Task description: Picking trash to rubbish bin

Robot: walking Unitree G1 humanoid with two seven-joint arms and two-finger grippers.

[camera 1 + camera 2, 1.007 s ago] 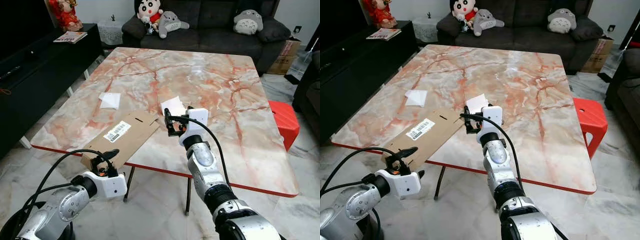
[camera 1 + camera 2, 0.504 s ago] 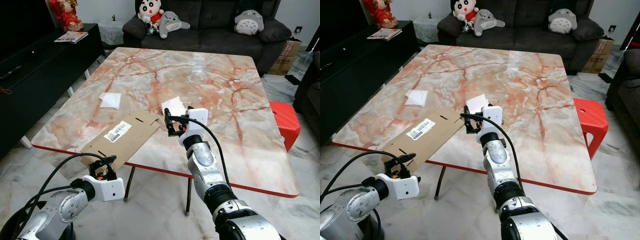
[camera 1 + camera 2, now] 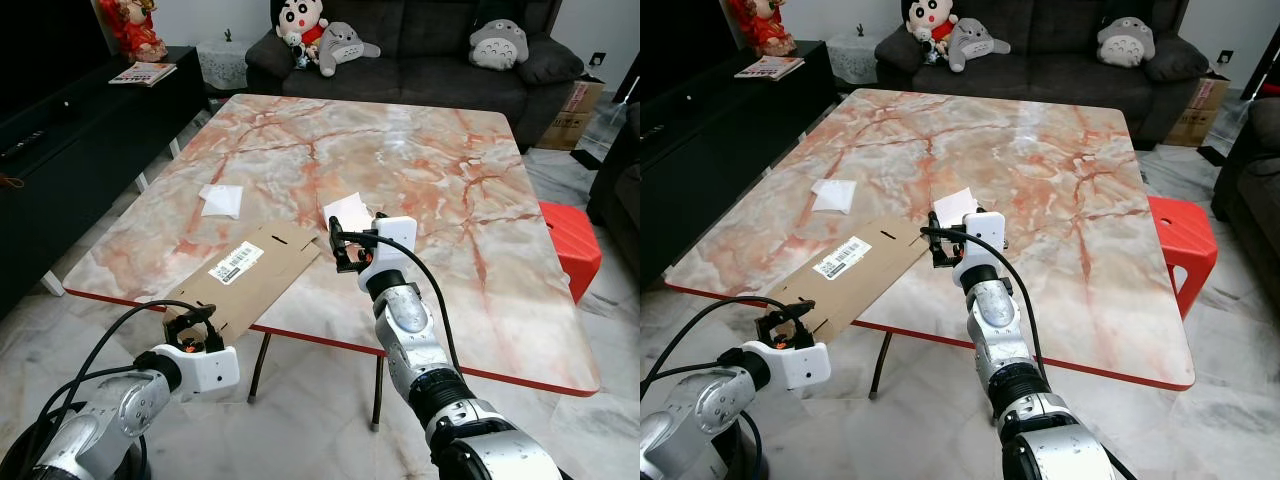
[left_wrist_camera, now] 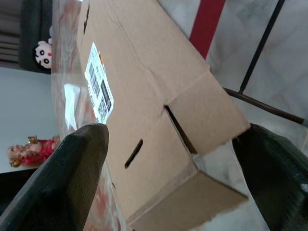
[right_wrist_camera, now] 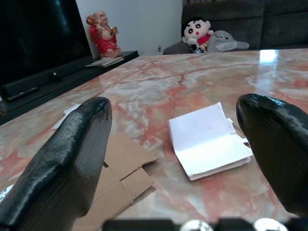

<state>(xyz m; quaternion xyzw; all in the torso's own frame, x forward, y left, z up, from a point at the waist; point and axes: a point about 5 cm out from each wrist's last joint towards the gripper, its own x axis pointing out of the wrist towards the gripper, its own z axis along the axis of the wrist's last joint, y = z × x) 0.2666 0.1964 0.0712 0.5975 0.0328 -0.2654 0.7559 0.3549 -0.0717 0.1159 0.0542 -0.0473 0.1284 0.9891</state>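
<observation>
A flattened cardboard box (image 3: 255,270) with a barcode label lies on the marble table (image 3: 450,180), its near end hanging over the front left edge. My left gripper (image 3: 190,324) is open below that edge. In the left wrist view the box's flap (image 4: 144,106) sits between the fingers (image 4: 77,178) without touching them. A folded white paper (image 3: 347,210) lies just beyond my right gripper (image 3: 338,248). That gripper hovers open above the table with the paper (image 5: 207,139) ahead between its fingers (image 5: 72,154). A second white paper (image 3: 221,199) lies farther left.
A red stool (image 3: 570,235) stands right of the table. A dark sofa (image 3: 400,40) with plush toys runs along the back, and a black TV cabinet (image 3: 80,120) along the left. Thin metal table legs (image 3: 258,365) stand near my left arm.
My left gripper has drawn left and slightly down, now at the overhanging end of the cardboard. The right arm and the papers have not moved.
</observation>
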